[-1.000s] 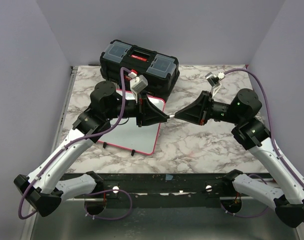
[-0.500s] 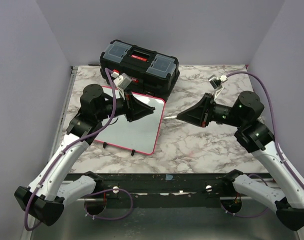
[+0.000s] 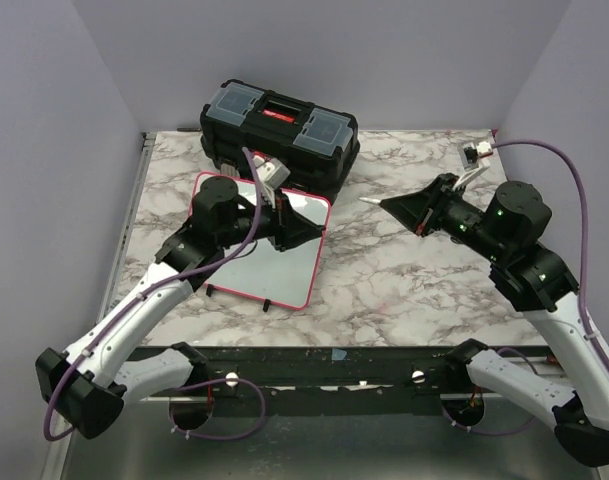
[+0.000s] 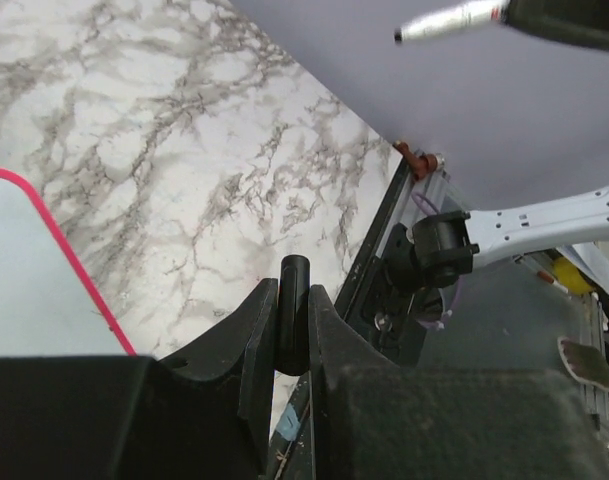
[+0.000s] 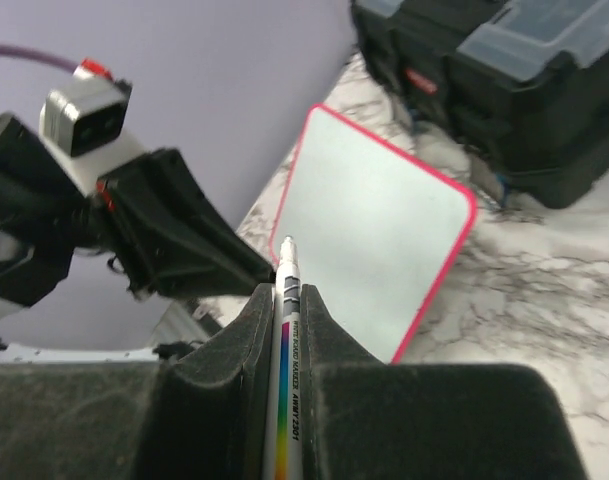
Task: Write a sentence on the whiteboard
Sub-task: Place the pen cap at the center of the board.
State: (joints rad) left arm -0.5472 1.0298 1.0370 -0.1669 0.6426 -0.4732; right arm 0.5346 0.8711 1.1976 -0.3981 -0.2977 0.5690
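- Claws split since 1 s back: right claw [image 3: 384, 203] swung right, clamped on uncapped marker [image 3: 372, 201]; left claw [image 3: 320, 232] pinches black cap [image 4: 293, 320] over whiteboard [image 3: 274, 270].
- Whiteboard flat on counter [image 3: 414, 270], just front of toolbox [image 3: 279, 125], blank.
- Prob light, stiff, glossy; could skid, so pin at red rim.
- Count: 1 whiteboard, 1 marker, 1 cap, 1 toolbox.

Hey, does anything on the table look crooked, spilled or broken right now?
Only the whiteboard: it sits turned at an angle to the table edges, one corner close to the toolbox. Nothing looks spilled or broken.
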